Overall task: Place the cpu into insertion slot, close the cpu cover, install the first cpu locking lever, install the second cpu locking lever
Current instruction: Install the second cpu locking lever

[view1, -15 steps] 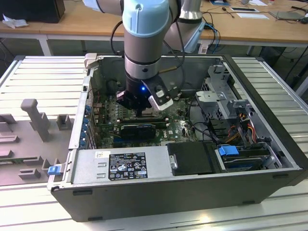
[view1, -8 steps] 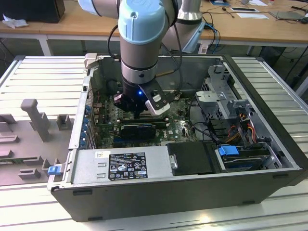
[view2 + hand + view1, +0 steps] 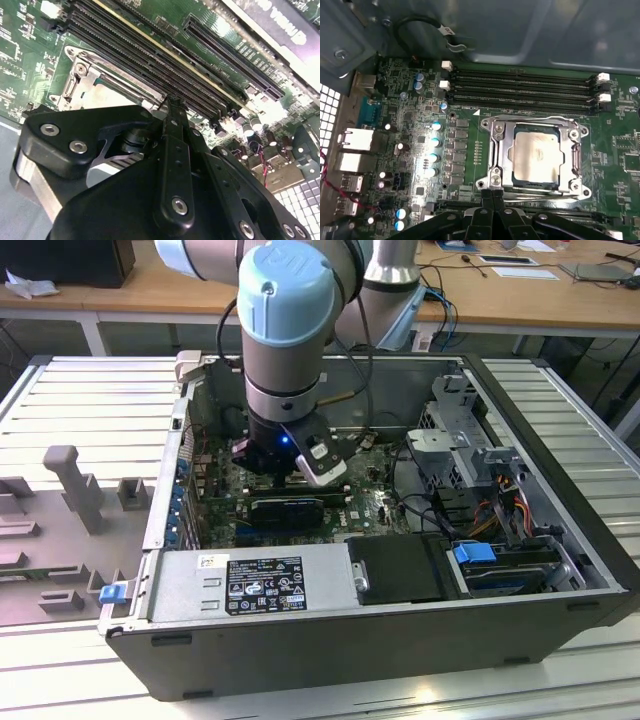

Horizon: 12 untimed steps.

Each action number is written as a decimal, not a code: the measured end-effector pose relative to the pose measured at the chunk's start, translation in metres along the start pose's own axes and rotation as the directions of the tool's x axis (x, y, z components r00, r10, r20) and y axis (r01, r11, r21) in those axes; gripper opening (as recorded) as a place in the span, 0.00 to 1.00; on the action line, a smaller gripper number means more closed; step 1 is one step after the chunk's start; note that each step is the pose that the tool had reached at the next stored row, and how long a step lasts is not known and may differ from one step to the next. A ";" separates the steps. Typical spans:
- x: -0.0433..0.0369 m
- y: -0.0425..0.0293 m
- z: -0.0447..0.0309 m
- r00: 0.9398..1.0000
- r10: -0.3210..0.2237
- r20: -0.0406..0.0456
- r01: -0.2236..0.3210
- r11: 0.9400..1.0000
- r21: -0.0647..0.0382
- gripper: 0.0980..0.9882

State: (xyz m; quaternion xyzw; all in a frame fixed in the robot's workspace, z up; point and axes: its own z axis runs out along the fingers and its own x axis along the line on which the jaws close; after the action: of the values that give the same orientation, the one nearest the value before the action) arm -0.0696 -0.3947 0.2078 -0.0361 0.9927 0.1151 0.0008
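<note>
Going left to right across the board (image 3: pixel 420 150) in the first wrist view: capacitors and ports, then the socket (image 3: pixel 535 155). The chip (image 3: pixel 536 157) already sits in it, and the cover (image 3: pixel 498 150) looks folded down flat around it, so I'd say I'm at the lever stage. One thin lever (image 3: pixel 530 121) runs along the side by the memory slots (image 3: pixel 520 87); can't tell if it's hooked. My claw (image 3: pixel 492 197) is pinched together, holding nothing, with its tips just at the socket's near edge, by the corner screw. In the exterior view my arm (image 3: pixel 290 330) hangs straight down into the case (image 3: pixel 560 470). Next move needs a careful sideways push on a skinny bar.
</note>
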 end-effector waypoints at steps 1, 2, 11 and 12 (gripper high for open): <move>0.0002 -0.0002 0.0010 1.000 0.000 0.001 0.000 1.000 -0.004 0.01; 0.0010 -0.0003 0.0022 1.000 0.000 0.001 0.000 1.000 -0.008 0.01; 0.0063 -0.0015 0.0081 1.000 -0.001 0.004 0.001 0.999 -0.033 0.01; 0.0063 -0.0015 0.0088 1.000 -0.001 0.004 0.001 0.999 -0.038 0.01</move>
State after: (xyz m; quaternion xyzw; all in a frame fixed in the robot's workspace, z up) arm -0.0759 -0.3945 0.1988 -0.0362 0.9903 0.1339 0.0023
